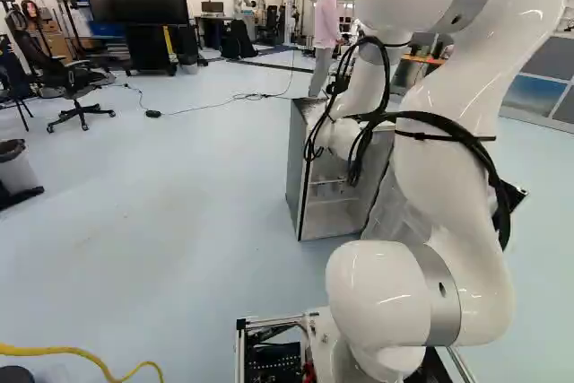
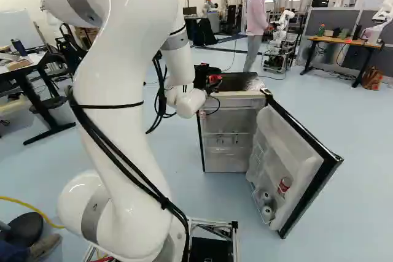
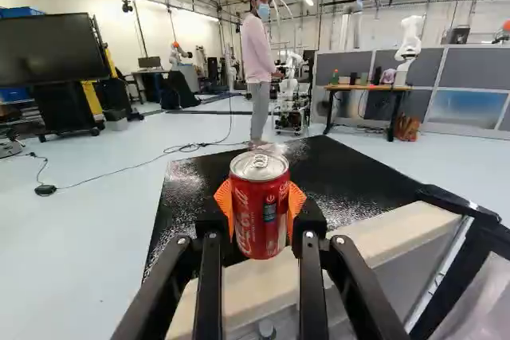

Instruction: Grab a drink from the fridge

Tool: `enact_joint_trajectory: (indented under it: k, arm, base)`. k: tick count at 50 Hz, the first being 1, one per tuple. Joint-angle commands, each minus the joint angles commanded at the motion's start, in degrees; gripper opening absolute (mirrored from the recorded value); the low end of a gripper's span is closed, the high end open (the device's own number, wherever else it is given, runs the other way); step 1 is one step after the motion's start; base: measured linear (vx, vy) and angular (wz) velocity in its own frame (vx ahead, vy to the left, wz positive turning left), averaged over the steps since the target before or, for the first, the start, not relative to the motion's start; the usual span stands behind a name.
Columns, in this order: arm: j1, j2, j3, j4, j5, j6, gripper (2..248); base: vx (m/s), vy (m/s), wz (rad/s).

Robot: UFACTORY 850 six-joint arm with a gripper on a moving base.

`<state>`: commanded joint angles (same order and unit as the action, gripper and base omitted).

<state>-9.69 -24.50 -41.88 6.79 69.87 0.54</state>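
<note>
"Your gripper (image 2: 213,80) is clamped on something, operator."
"Yes, you have the red soda can (image 3: 260,206) upright between its orange pads (image 3: 296,200), near the open mini fridge's (image 2: 230,164) black top (image 3: 351,174)."

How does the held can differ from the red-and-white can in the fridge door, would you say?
The held can is up by the fridge top; the door can sits low in the open door. The gripper is shut on the held can; nothing grips the door can. The held can looks mostly red; the door can shows red and white. Both are drink cans.
</note>
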Motion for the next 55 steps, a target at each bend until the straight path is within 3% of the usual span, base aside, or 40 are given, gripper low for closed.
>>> enact_joint_trajectory:
  k: [21,55]
  arm:
    - [0.46,-4.37,-5.67,0.00,-0.54,0.00,89]
    - [0.50,-4.74,-6.17,0.00,-3.76,0.00,89]
  base:
    - [0.000,0.000,0.000]
    - [0.000,0.000,0.000]
